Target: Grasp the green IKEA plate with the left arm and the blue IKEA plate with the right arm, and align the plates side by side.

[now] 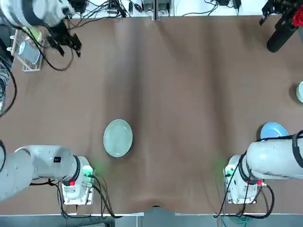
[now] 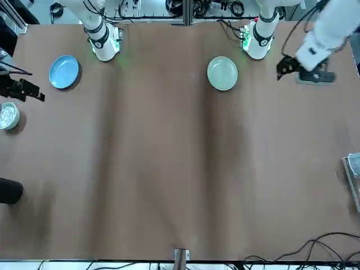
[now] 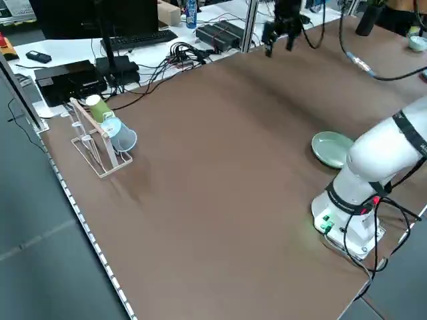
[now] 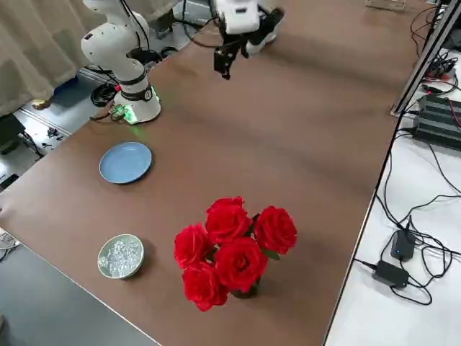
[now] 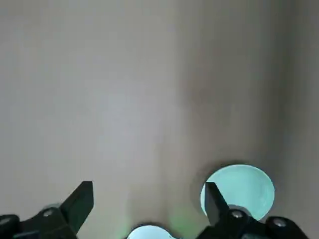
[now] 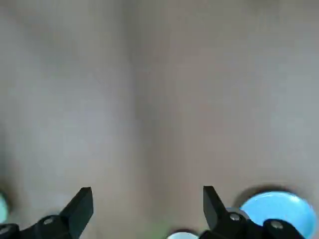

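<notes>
The green plate lies flat on the table, out in front of the left arm's base and toward the middle. The blue plate lies flat too, out from the right arm's base on the robot's right side; in the top view the right arm partly covers it. The 2 plates are well apart, and neither is held.

The left gripper is open and empty, its 2 fingers spread wide. It hangs above the table on the robot's left side, and in the top view it shows near the rack. The right gripper is open and empty as well, its 2 fingers wide apart, raised over the robot's right side of the table.

The bowl stands near the blue plate, a little farther out from the robot, and holds clear pieces. Farther out on that same side, red roses rise from a black vase. At the far corner on the robot's left, the white rack carries a light blue cup and a green cup, both tilted.
</notes>
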